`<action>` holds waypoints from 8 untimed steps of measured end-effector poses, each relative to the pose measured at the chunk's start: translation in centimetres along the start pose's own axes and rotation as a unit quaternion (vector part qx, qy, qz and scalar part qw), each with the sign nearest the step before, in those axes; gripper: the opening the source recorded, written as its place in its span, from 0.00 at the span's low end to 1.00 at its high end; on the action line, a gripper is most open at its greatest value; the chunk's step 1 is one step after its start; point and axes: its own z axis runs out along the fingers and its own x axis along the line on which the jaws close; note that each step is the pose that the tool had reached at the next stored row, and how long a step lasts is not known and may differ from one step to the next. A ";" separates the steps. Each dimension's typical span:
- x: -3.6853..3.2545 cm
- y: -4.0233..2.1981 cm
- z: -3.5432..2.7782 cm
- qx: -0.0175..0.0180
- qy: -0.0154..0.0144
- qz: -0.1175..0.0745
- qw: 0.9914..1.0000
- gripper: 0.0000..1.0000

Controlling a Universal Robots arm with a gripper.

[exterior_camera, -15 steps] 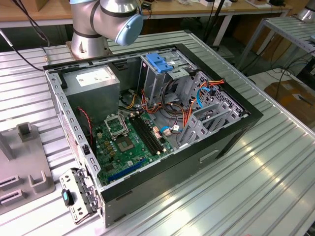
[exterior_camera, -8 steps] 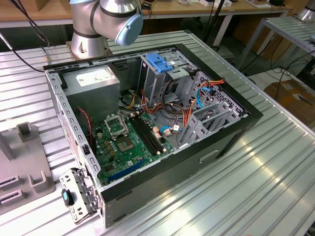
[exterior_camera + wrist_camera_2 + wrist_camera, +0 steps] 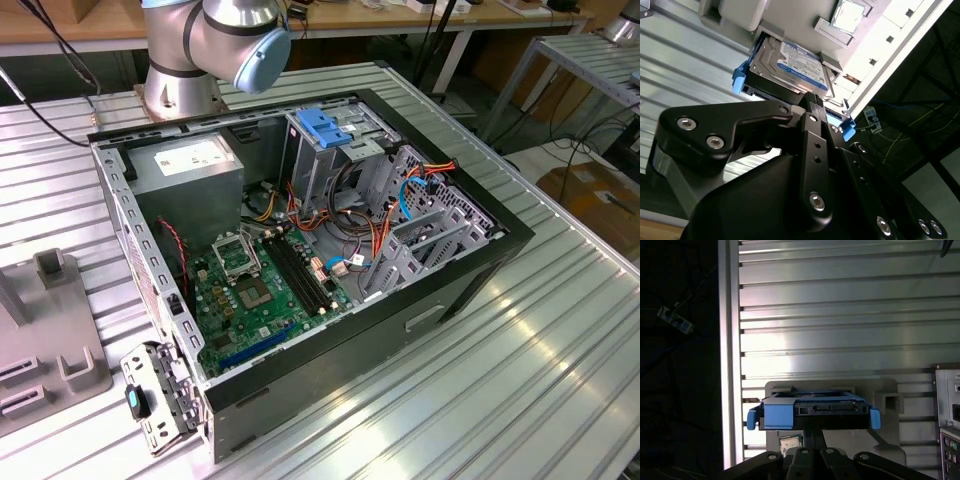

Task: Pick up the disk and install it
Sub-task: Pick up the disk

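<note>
**Desk:** On the ribbed tabletop (image 3: 840, 315), where is the disk (image 3: 790, 62) (image 3: 815, 410)?

**Operator:** In both wrist views I see it at a grey holder (image 3: 885, 390), white and blue label showing only in the second, with blue rails at both ends. My tool (image 3: 811, 99) (image 3: 815, 436) sits right at its near edge.

**Desk:** Gripping it?

**Operator:** No. In the exterior view the computer case (image 3: 470, 270) lies open, with the arm (image 3: 230, 30) at its far side.
</note>
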 end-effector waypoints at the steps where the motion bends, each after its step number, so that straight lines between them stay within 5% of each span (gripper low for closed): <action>1: 0.00 0.00 0.00 0.000 0.000 0.000 1.000 0.11; 8: 0.00 0.00 0.01 0.001 0.000 -0.015 1.000 0.11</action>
